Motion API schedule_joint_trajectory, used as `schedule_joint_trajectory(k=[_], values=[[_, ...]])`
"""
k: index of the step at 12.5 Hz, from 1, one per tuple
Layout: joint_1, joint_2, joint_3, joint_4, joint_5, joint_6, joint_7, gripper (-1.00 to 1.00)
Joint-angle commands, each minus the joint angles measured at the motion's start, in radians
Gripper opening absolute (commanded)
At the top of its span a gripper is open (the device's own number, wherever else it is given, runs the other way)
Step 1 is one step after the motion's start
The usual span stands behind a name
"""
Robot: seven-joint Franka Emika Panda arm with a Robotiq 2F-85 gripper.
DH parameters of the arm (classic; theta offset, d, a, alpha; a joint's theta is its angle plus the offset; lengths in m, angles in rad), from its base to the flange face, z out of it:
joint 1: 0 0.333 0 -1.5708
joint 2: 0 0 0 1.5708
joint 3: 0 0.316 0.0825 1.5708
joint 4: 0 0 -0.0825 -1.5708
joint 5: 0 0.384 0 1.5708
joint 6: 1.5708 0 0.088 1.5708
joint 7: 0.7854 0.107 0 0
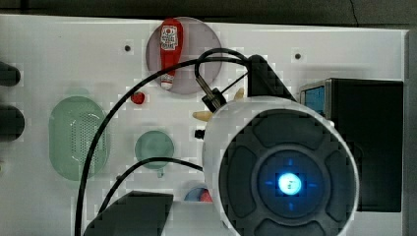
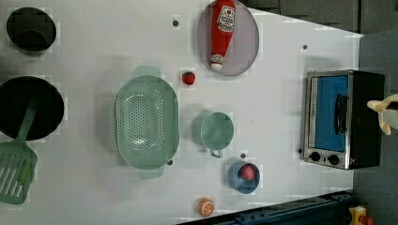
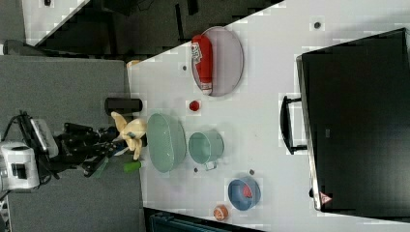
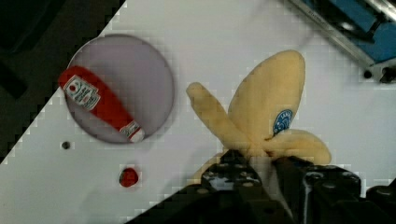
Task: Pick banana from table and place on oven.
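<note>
The banana (image 4: 266,109) looks plush: soft, light, its peel flaps splayed, likely to sag or twist rather than slip; the base where the flaps meet seems the firmest hold, and there the tool (image 4: 259,163) is clamped on it; it hangs in the air, clear of the tabletop (image 4: 224,42). Below lie a ketchup bottle (image 4: 100,102) on a plate (image 4: 154,70) and a strawberry (image 4: 128,177); nothing appears to bar the way to the oven (image 2: 361,117).

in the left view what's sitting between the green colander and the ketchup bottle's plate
In the left view, a small red strawberry lies on the white table between the green colander and the plate holding the ketchup bottle.
</note>
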Motion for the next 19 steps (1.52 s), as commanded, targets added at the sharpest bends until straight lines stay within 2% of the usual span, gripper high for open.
schedule_joint_trajectory(k=[1, 4, 9, 13, 19], values=[[-0.033, 0.122, -0.110, 0.019, -0.014, 0.001, -0.093, -0.58], [-0.057, 0.203, -0.249, 0.053, -0.018, 0.031, -0.288, -0.58], [-0.082, 0.341, -0.511, 0.065, -0.016, 0.242, -0.715, -0.58], [-0.086, 0.444, -0.587, 0.064, 0.022, 0.245, -0.799, -0.53], [-0.086, 0.476, -0.586, 0.063, 0.029, 0.279, -0.799, 0.79]])
